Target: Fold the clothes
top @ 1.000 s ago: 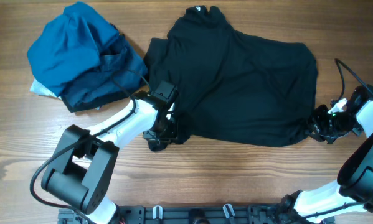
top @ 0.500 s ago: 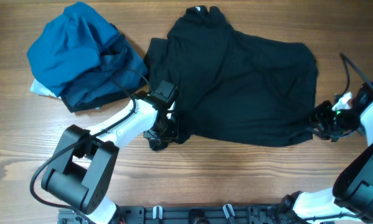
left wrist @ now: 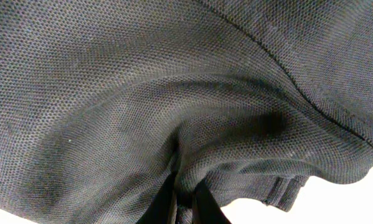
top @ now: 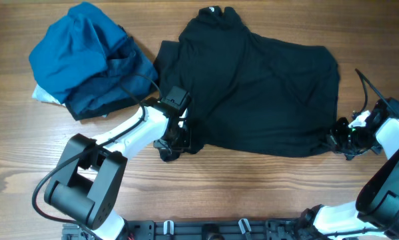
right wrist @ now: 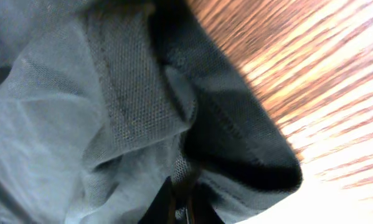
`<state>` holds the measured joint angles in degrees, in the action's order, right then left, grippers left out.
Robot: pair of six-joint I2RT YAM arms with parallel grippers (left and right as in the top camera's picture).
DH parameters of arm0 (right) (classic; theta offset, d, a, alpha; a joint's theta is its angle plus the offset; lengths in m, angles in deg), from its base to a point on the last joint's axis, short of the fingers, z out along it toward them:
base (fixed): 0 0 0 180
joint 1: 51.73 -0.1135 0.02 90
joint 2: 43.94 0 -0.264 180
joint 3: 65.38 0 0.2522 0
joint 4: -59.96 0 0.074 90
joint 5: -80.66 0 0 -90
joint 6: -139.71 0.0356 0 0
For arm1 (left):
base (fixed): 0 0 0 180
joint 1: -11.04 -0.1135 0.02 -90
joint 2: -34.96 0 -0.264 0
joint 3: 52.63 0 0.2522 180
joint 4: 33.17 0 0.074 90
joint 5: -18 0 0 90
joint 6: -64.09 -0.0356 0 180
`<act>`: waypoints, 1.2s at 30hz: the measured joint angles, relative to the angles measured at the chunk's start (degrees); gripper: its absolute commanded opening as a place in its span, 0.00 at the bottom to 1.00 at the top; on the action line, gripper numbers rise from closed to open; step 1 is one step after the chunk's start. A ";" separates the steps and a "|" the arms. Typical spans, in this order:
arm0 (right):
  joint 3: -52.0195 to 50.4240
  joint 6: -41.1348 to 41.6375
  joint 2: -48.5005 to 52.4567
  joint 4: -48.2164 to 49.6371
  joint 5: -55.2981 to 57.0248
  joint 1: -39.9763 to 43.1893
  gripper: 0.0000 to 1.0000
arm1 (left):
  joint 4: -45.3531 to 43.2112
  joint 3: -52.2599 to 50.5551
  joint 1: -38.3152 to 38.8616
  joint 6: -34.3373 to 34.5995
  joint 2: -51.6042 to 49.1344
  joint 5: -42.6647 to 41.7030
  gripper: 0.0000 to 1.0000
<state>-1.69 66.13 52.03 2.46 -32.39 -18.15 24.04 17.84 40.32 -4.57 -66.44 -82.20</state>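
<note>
A: So, where does the shirt lie?

B: The black shirt (top: 252,87) is spread over the middle of the wooden table (top: 252,200) and reaches toward the right edge. Its collar (top: 216,15) is at the far edge, with a small white neck tag (top: 210,9) showing.

A: And the arms?

B: The left gripper (top: 172,143) sits at the shirt's near-left corner, closed tight on a fold of hem. The right gripper (top: 338,137) is at the near-right corner, close to the table's right edge, and is likewise clamped on bunched cloth.

A: Does the overhead view show the pinch?

B: Barely, since both are dark lumps against dark cloth. The wrist cameras show it. In the left wrist view the shirt (left wrist: 142,93) nearly fills the frame. Its creases funnel into the left gripper (left wrist: 185,204), whose dark fingers (left wrist: 163,206) stand close together with fabric between them. In the right wrist view the shirt (right wrist: 99,93) gathers the same way into the right gripper (right wrist: 183,205), and the table (right wrist: 286,62) grain shows beside that corner.

A: What is the fabric like?

B: Up close it is a fine knit of tiny regular pits, soft and creased. A stitched seam (left wrist: 286,68) runs diagonally across it. From overhead it is only matte black with gentle wrinkles.

A: Anything else?

B: A rumpled bundle (top: 86,60) of bright-blue and navy garments lies at the far-left corner, just beside the shirt. I cannot tell whether they touch.
</note>
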 measured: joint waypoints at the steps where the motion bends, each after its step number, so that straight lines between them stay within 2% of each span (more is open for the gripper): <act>1: 0.09 -0.28 -0.20 -1.14 -0.85 0.22 0.04 | 0.00 0.00 0.00 0.00 0.00 0.00 0.07; 5: 3.43 -1.97 -5.49 -13.18 0.66 1.62 0.04 | -0.02 0.00 0.00 0.00 0.00 -0.02 0.07; 8: 5.70 -2.91 -12.68 -16.65 2.38 1.62 0.04 | -0.02 0.00 0.00 0.00 0.00 -0.17 0.08; 13: 6.14 -3.06 -15.45 -15.63 2.60 1.62 0.05 | -0.02 0.00 0.00 0.00 0.00 -0.20 0.08; 16: 5.88 -1.16 -15.34 -7.78 2.80 0.42 0.07 | 0.00 0.00 0.00 0.00 0.00 -0.22 0.08; 17: 5.73 -0.02 -15.17 -4.72 2.78 -0.66 0.09 | -0.02 0.00 0.00 0.00 0.00 -0.22 0.08; 20: 5.38 1.92 -13.62 1.68 2.75 -3.50 0.33 | -0.02 0.00 0.00 0.00 0.00 -0.20 0.08; 21: 5.38 2.23 -12.66 2.73 2.78 -4.24 0.47 | -0.02 0.00 0.00 0.00 0.00 -0.22 0.08; 23: 5.27 3.13 -11.13 2.38 2.91 -4.57 0.47 | -0.02 0.00 0.00 0.00 0.00 -0.22 0.08; 24: 5.22 3.30 -10.75 0.81 3.23 -4.50 0.45 | 0.00 0.00 0.00 0.00 0.00 -0.22 0.08; 25: 5.05 3.50 -10.62 -1.66 4.28 -4.50 0.38 | -0.02 0.00 0.00 0.00 0.00 -0.22 0.08; 28: 4.90 3.89 -10.62 -7.08 7.93 -4.44 0.37 | 0.00 0.00 0.00 0.00 0.00 -0.22 0.08; 34: -2.80 4.83 -10.43 0.28 9.62 -4.24 0.34 | 0.00 0.00 0.00 0.00 0.00 -0.22 0.09; 35: -4.50 5.05 -10.29 1.42 9.55 -4.24 0.36 | -0.02 0.00 0.00 0.00 0.00 -0.20 0.09; 36: -6.47 5.14 -10.12 3.13 9.11 -4.22 0.42 | 0.00 0.00 0.00 0.00 0.00 -0.22 0.09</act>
<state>-8.16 71.27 41.91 5.58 -23.27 -22.37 24.04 17.84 40.32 -4.57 -66.44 -82.42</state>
